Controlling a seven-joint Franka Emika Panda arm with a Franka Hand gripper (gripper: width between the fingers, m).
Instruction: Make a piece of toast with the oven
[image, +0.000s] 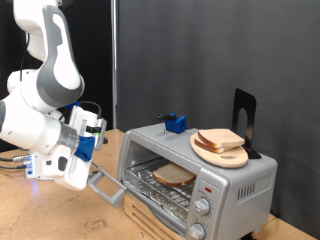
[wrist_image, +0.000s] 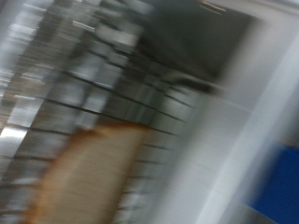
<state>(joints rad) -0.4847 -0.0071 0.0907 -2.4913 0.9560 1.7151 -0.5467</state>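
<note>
So the piece of toast (image: 174, 175) is sitting on the wire rack inside the oven (image: 196, 172), door (image: 115, 188) hanging open. Our gripper (image: 84, 178) is down by the door at the exterior view's left, but we can't tell how wide its fingers are. Wrist view is a blurry mess, so we'd worry about clipping the door edge or shoving the whole oven sideways.

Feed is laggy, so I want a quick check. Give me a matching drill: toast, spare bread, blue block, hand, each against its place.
1 piece of toast
2 other bread slice
3 blue block
4 hand

A on round wooden board
B beside the open door
C on the wire rack inside the oven
D on the oven roof, near its back

1-C, 2-A, 3-D, 4-B
</note>
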